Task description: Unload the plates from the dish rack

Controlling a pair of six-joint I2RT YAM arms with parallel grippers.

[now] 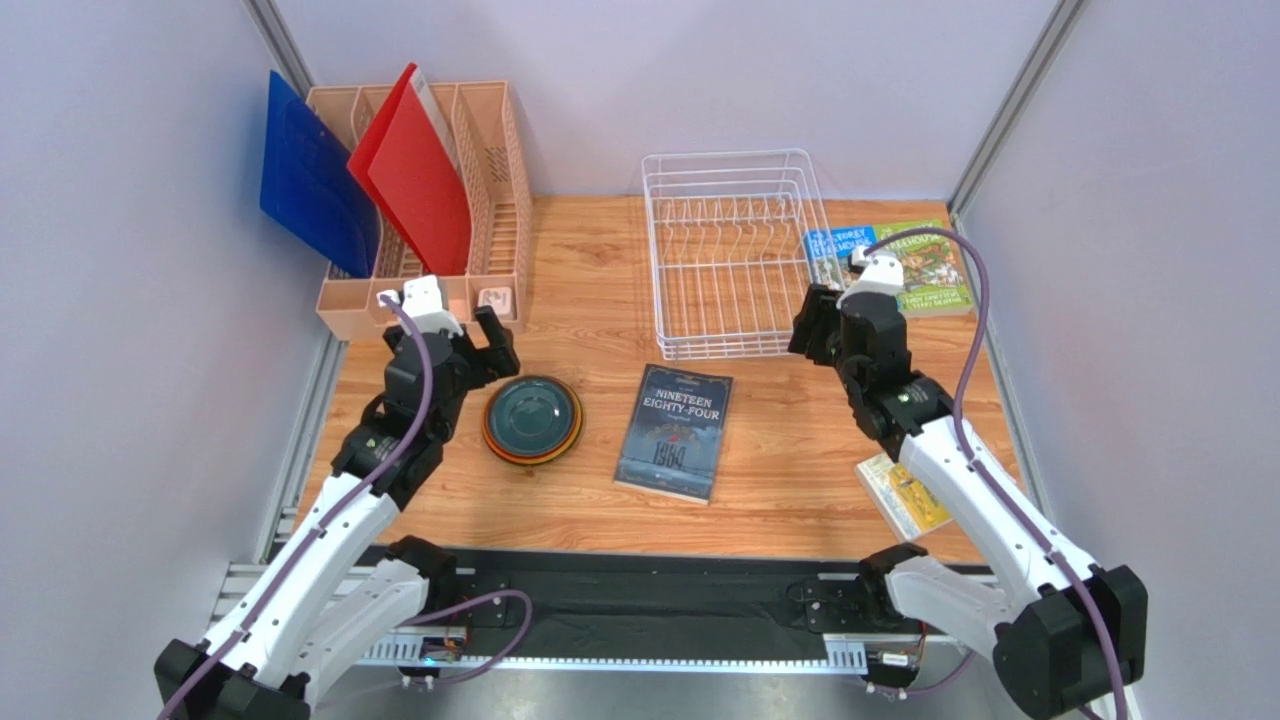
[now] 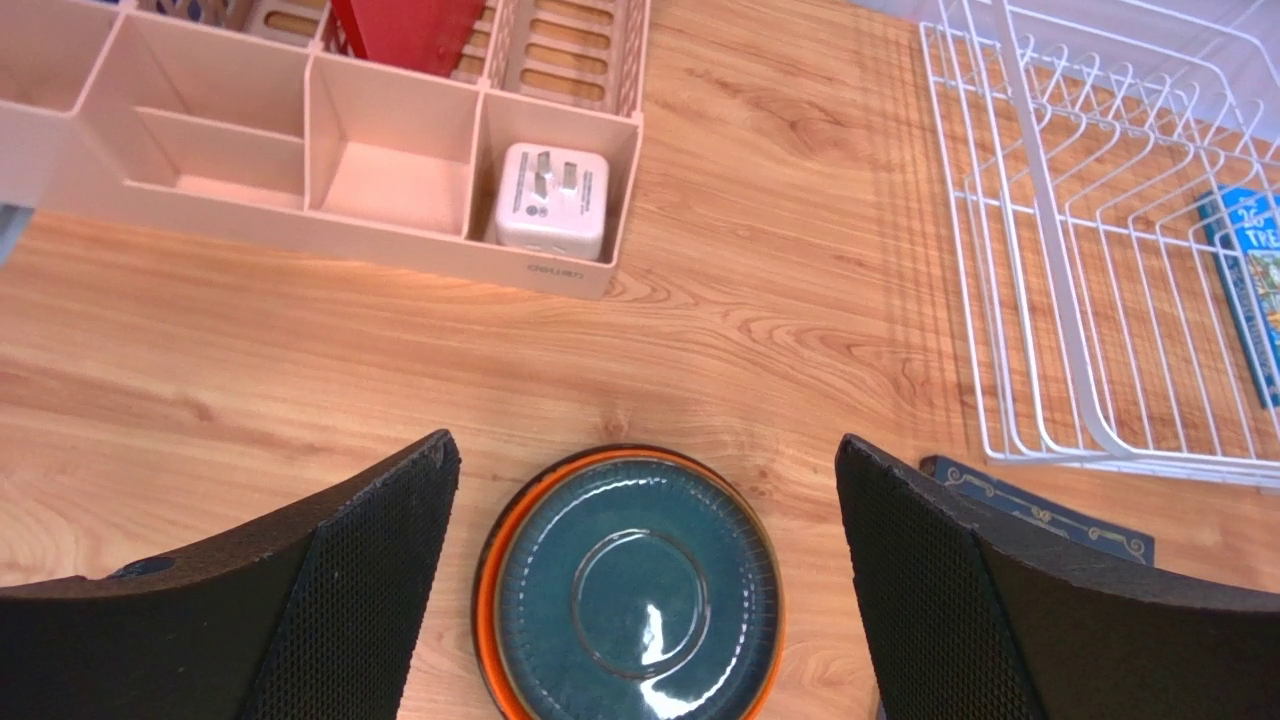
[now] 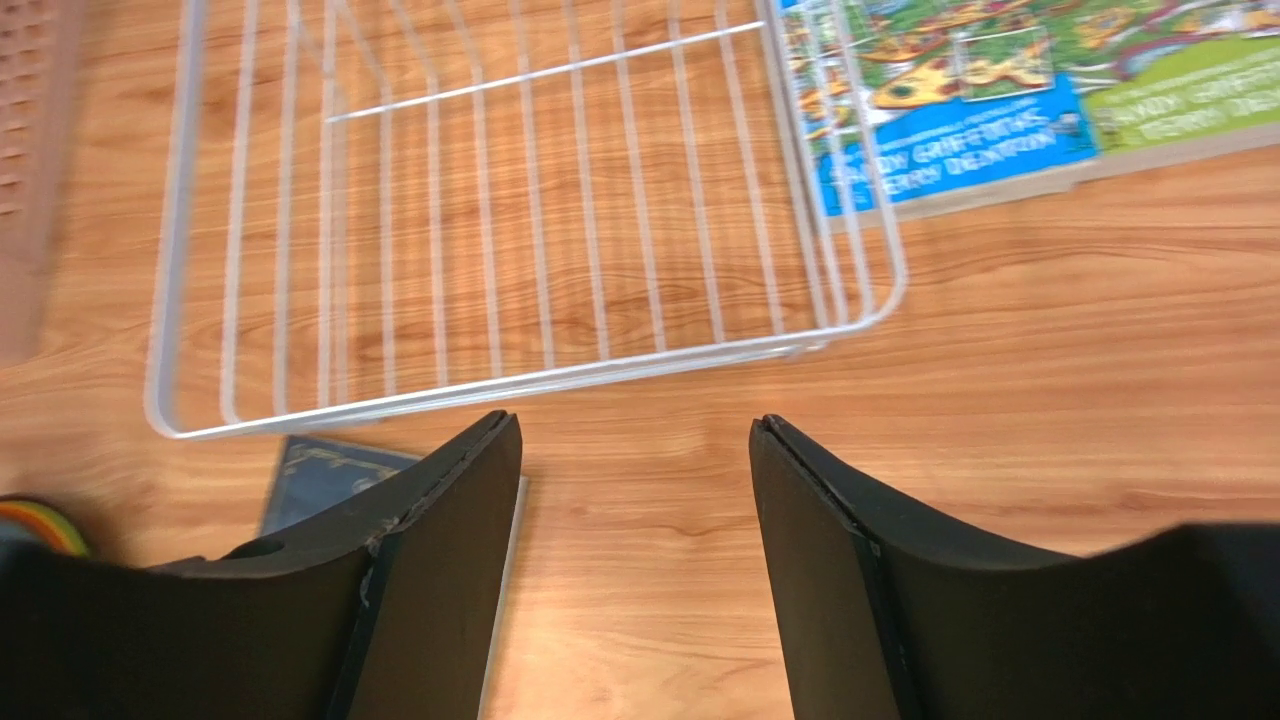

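I see the plates stacked flat and face up on the table, left of centre. The teal plate is on top, and the rim of an orange plate shows beneath it. Being round, the stack has no long axis.

My left gripper hangs above and to the left of the stack, aimed at it, with its jaws spread wide. Neither jaw touches a plate.

The dish rack stands well apart at the back right. Its long axis runs from the near edge towards the rear wall, and the open side faces up.

My right gripper hovers just in front of the rack's near edge. Its jaws are apart and hold nothing.

A dark paperback lies between the stack and the right arm. A colourful book lies just beside the rack's right side. At the back left, a pink organiser holds a red board, a blue board and a white plug.
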